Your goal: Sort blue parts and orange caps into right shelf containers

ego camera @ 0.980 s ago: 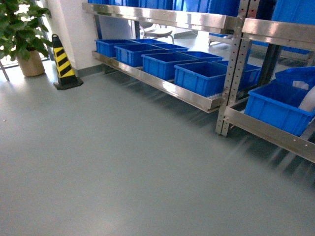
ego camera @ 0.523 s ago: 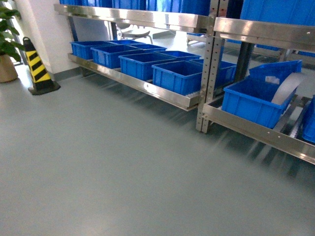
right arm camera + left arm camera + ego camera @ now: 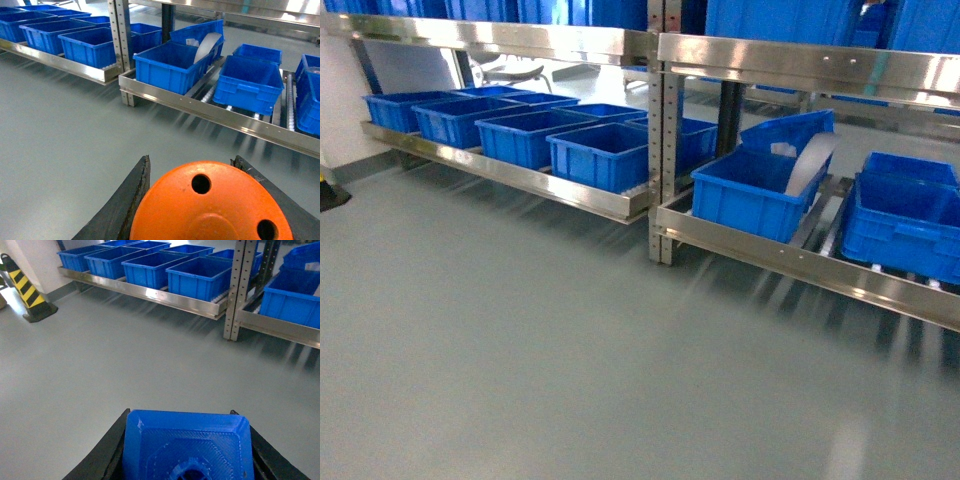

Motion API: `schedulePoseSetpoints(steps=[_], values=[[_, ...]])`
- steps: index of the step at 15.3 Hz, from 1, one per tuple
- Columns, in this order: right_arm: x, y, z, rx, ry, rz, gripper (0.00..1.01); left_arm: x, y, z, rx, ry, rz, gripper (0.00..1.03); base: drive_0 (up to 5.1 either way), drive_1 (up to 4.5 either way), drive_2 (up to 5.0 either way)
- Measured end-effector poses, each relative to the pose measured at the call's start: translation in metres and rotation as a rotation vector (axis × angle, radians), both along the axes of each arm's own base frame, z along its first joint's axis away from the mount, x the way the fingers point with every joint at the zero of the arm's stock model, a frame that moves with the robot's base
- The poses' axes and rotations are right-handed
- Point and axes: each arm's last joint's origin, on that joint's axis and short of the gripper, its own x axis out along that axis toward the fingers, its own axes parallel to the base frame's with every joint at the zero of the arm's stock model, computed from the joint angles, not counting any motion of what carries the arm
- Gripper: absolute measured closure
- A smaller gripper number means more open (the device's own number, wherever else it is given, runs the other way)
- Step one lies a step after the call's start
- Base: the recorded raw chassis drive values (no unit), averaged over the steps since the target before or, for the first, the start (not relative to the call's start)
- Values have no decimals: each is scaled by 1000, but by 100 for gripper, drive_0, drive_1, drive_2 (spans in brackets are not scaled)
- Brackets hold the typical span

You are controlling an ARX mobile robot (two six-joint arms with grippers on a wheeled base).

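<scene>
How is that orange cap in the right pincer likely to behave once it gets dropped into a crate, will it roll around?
The orange cap looks rigid, since it keeps its round shape between the right pincer fingers. Its holes suggest it is probably light plastic. Being round, it may roll if it lands on its side, though the blue crate walls should contain it.

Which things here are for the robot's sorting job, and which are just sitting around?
For the job:
- blue part, held in the left gripper
- orange cap, held in the right gripper
- right crates on the shelf

Just around:
- striped cone
- left crates
- grey floor
</scene>
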Motion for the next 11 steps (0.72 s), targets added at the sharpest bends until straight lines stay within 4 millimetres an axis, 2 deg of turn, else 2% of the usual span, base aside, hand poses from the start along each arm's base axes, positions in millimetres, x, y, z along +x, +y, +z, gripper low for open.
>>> schedulePoseSetpoints(steps=[11], values=[[0,0,0,0,0,0,59,0,0,0,0,0,3,59,-163,-163,-163]])
